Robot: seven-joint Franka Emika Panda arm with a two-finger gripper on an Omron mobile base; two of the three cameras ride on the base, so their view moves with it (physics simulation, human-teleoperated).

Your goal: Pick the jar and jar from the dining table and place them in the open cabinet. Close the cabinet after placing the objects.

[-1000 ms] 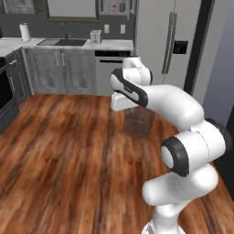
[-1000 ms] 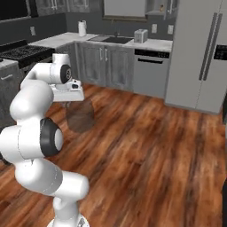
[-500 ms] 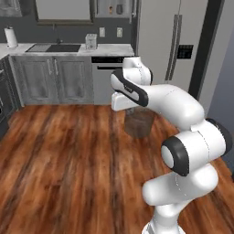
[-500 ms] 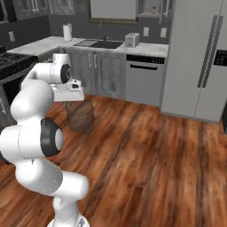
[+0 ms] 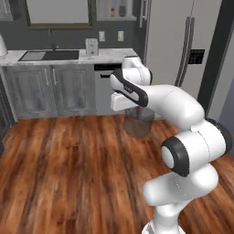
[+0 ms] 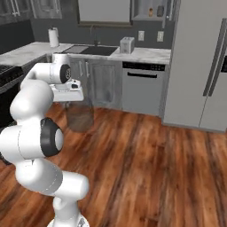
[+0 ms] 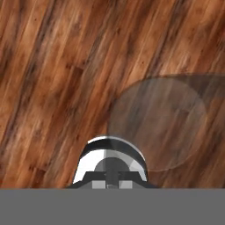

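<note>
Carrying a jar (image 5: pixel 139 122) across the kitchen is the step judged to be in hand: the gripper (image 5: pixel 136 109) hangs over bare wood floor (image 5: pixel 64 164), jaws drawn narrow, and a translucent grey jar hangs directly beneath the hand. In the hand view the jar (image 7: pixel 156 123) appears as a see-through round body below the gripper, with the robot's own white-and-black base showing by the jaws. The exact contact between fingers and jar cannot be resolved, but the jar sits well clear of the floor, so it is judged to be held.

Beyond the arm, the right base view shows the same jar (image 6: pixel 80 116) suspended under the hand in front of the lower cupboards (image 6: pixel 95 84). Farther back run the marble counter with its sink (image 5: pixel 48 55), a toaster (image 5: pixel 92 46), a paper towel roll (image 6: pixel 53 37), a dishwasher (image 6: pixel 142 86) and a tall refrigerator (image 5: pixel 176 50).

Farthest and highest, an open wall cabinet (image 5: pixel 119 10) shows a shelf with a small dark item (image 5: pixel 122 10) already inside; whether that is the other jar cannot be told.

Next move, as a judgement: bring the base closer to the counter, raise the arm to shelf height, and keep the jar upright and clear of the cabinet edge before release. The door remains to be closed afterwards.
</note>
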